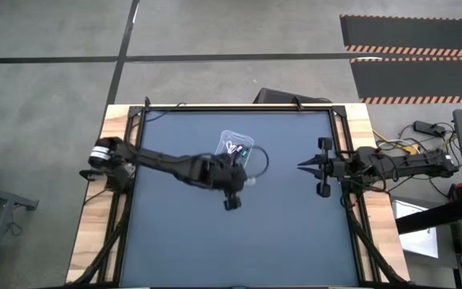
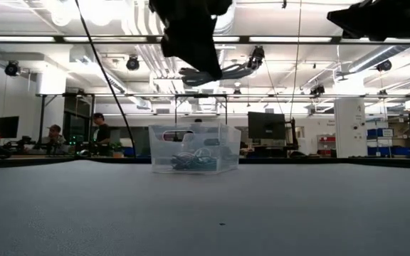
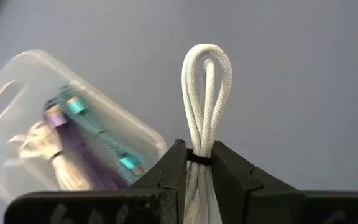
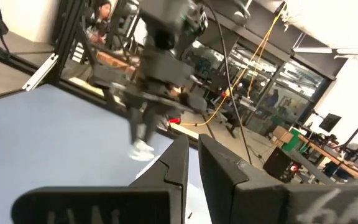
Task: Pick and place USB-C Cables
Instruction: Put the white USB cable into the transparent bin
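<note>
My left gripper (image 3: 199, 163) is shut on a white bundled cable (image 3: 205, 93) and hangs over the table just near of the clear bin (image 1: 229, 136); it also shows in the high view (image 1: 243, 181). The bin (image 3: 17, 81) holds a purple cable (image 3: 82, 155), a teal-green cable (image 3: 98, 134) and a white cable (image 3: 42, 143) lying on its floor. In the low view the bin (image 2: 161, 142) stands on the table's far half. My right gripper (image 1: 303, 167) is shut and empty at the table's right side, pointing toward the left arm. My left gripper pinches the white cable bundle between its two fingers at the dark tie band (image 3: 199, 157). The fingers point down and lie along the bundle. The looped end (image 3: 207, 56) sticks out past the fingertips. The cable hangs clear of the table (image 4: 140, 146).
The dark table top (image 1: 239, 241) spreads open near of the bin and between the arms. Wooden side boards (image 1: 95, 233) flank it. People (image 2: 102, 131) and desks show in the room beyond the far edge.
</note>
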Robot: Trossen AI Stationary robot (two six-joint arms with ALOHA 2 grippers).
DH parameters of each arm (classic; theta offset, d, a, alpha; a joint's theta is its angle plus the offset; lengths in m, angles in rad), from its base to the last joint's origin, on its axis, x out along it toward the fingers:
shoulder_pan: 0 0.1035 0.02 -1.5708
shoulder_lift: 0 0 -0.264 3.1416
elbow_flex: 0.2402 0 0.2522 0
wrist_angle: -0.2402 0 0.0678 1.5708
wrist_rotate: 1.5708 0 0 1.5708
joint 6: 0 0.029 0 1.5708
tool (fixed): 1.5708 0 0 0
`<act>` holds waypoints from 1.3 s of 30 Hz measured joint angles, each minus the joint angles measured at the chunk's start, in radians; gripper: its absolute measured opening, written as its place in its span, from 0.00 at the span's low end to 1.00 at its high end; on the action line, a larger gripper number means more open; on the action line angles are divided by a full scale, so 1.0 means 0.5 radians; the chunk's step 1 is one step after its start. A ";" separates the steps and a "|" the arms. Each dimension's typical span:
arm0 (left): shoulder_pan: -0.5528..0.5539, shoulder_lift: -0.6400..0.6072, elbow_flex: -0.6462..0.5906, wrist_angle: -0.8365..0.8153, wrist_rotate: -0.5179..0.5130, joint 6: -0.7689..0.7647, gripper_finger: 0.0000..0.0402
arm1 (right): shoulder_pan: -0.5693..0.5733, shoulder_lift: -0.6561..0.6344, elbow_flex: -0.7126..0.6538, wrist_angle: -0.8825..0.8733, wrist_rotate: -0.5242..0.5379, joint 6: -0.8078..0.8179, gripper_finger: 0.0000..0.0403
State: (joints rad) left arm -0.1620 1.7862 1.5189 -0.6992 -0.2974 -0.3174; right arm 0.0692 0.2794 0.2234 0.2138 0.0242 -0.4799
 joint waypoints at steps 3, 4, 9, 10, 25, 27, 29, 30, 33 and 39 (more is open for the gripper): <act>0.118 -0.012 0.015 -0.033 0.000 -0.124 0.10 | 0.000 -0.004 0.000 -0.001 0.000 0.000 0.07; 0.157 -0.012 0.027 -0.039 0.000 -0.177 0.10 | 0.000 -0.007 0.000 -0.001 0.000 -0.005 0.07; 0.341 -0.013 0.031 -0.057 0.000 -0.417 0.10 | 0.000 -0.016 0.000 -0.001 0.002 -0.007 0.07; 0.375 -0.013 0.030 -0.066 0.001 -0.452 0.10 | 0.000 -0.020 0.000 -0.004 0.002 -0.007 0.07; 0.587 0.003 0.025 -0.104 0.012 -0.610 0.10 | 0.000 -0.021 0.000 -0.039 0.045 -0.027 0.07; 0.588 0.025 0.026 -0.084 0.011 -0.611 0.10 | 0.000 -0.021 0.000 -0.043 0.060 -0.027 0.07; 0.588 0.036 0.024 -0.091 0.013 -0.611 0.10 | -0.001 -0.021 0.000 -0.045 0.060 -0.029 0.07; 0.587 0.052 0.024 -0.089 0.013 -0.611 0.10 | -0.001 -0.021 0.000 -0.044 0.060 -0.029 0.07; 0.587 0.087 0.024 -0.081 0.017 -0.610 0.10 | -0.001 -0.022 0.000 -0.045 0.060 -0.030 0.07; 0.588 0.161 0.024 -0.090 0.017 -0.611 0.10 | 0.000 -0.021 0.000 -0.045 0.061 -0.035 0.07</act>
State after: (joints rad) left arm 0.1318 1.8669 1.5311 -0.7442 -0.2888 -0.6229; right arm 0.0692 0.2691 0.2234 0.1913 0.0547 -0.4972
